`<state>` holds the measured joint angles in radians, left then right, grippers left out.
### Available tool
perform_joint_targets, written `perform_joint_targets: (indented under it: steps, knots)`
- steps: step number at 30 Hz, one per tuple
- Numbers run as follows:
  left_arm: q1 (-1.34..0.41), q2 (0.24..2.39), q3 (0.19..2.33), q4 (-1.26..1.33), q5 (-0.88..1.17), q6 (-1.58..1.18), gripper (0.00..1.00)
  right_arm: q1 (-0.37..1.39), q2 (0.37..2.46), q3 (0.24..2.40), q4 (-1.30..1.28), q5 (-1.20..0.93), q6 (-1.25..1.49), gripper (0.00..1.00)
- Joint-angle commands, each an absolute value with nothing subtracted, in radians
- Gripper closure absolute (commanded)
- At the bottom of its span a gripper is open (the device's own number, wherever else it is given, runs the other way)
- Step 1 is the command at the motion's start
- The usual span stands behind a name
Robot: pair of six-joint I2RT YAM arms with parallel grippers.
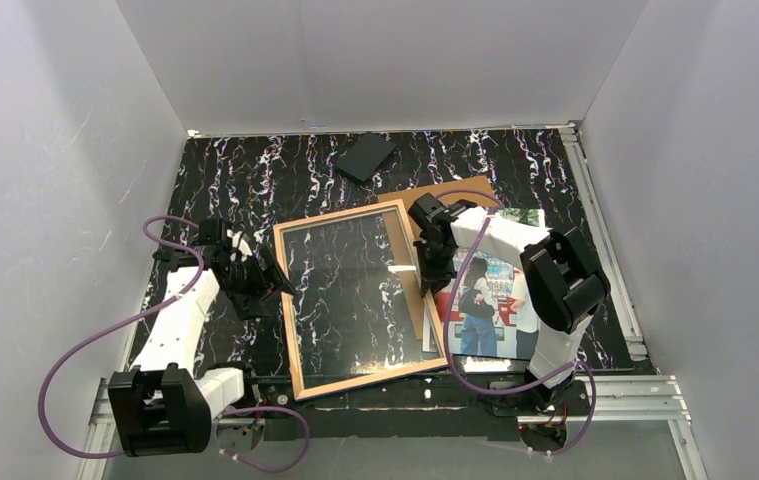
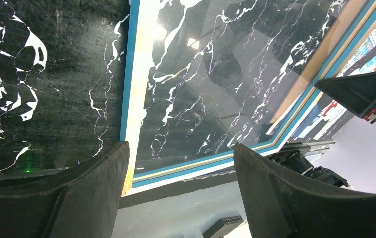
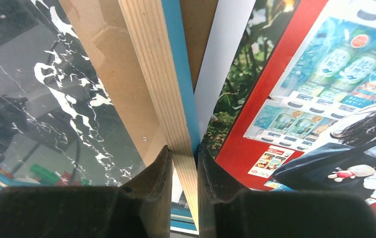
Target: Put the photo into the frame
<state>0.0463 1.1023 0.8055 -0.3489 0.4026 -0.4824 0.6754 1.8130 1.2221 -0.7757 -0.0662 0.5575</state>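
The frame (image 1: 288, 310) lies skewed at the middle of the worktop (image 1: 245, 170), tan wood face up. The right end effector (image 3: 183, 151) pinches the frame's right rail between its fingers. The photo (image 1: 490, 300) lies print side up just right of that rail. The left end effector (image 2: 181, 158) stands spread near the frame's left rail, gripping nothing. A brown board (image 1: 455, 190) lies partly under the frame's far right corner. A black slab (image 1: 365, 157) rests near the far edge.
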Motion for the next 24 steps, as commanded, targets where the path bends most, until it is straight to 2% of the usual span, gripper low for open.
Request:
perform_joint_targets:
  steps: [1, 12, 20, 24]
  knots:
    - [0.046, 1.073, 0.825, -0.470, 0.440, -0.467, 0.24, 0.641, 1.766, 1.306, -0.678, -0.238, 0.685, 0.99]
    - [0.045, 1.070, 0.847, -0.501, 0.457, -0.458, 0.24, 0.644, 1.821, 1.425, -0.683, -0.299, 0.703, 0.99]
    - [0.045, 1.069, 0.851, -0.514, 0.461, -0.449, 0.23, 0.686, 1.966, 1.568, -0.781, -0.226, 0.528, 0.99]
    - [0.045, 1.070, 0.855, -0.522, 0.457, -0.442, 0.23, 0.688, 1.982, 1.559, -0.783, -0.216, 0.518, 0.99]
